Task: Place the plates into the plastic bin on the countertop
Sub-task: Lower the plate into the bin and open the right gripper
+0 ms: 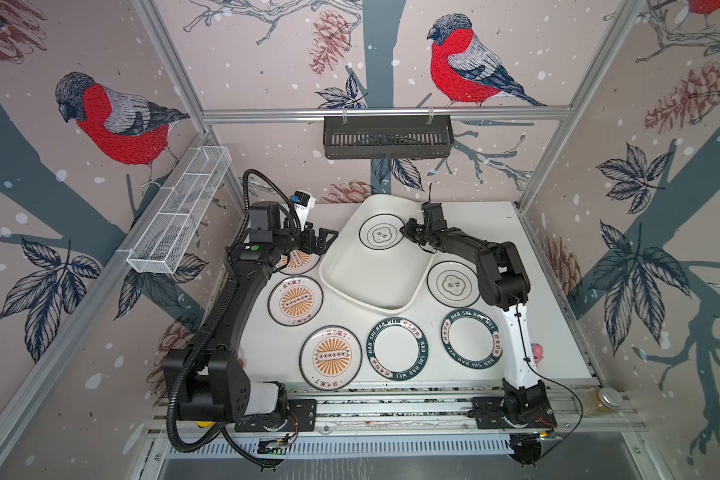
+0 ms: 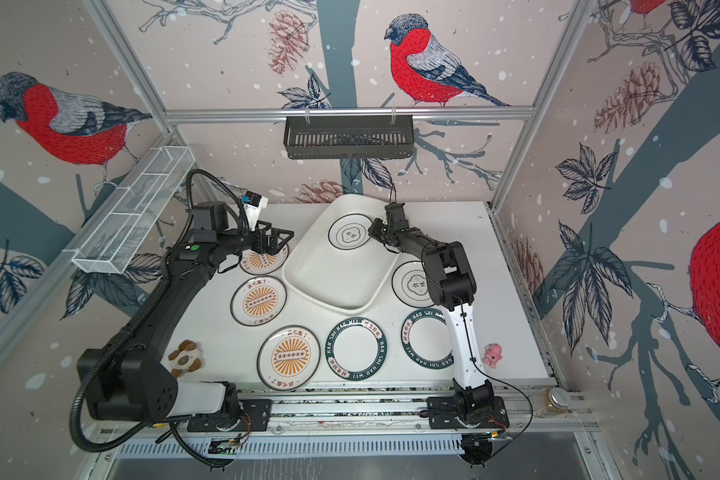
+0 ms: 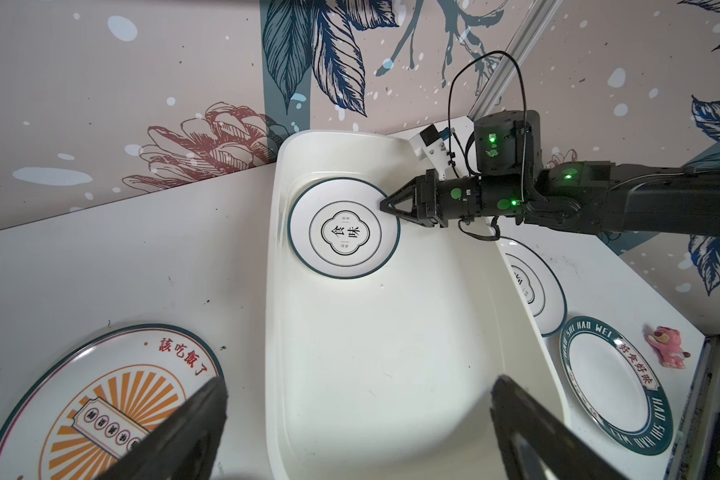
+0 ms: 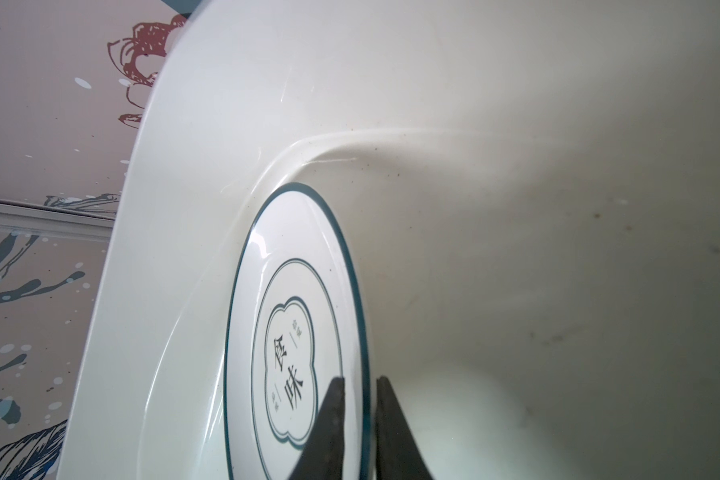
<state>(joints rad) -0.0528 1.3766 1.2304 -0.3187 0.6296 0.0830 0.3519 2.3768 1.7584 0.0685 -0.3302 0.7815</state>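
Plate status: the small round white plate with a cloud-outline centre [image 1: 381,231] lies flat at the far end of the large shallow white plastic bin [image 1: 327,270]. Right gripper [image 4: 358,380] straddles its rim, jaws narrowly parted; whether it pinches, cannot tell. Left gripper [image 1: 327,241] is spread wide and empty. Six plates sit on the white counter [image 1: 537,257]. Judged stiff, glossy, slippery and chip-prone: grip the raised rim.

bin [image 1: 375,286]: one plate [image 1: 381,231] inside | countertop [image 1: 549,324]: six plates [image 1: 295,301] left, front, right
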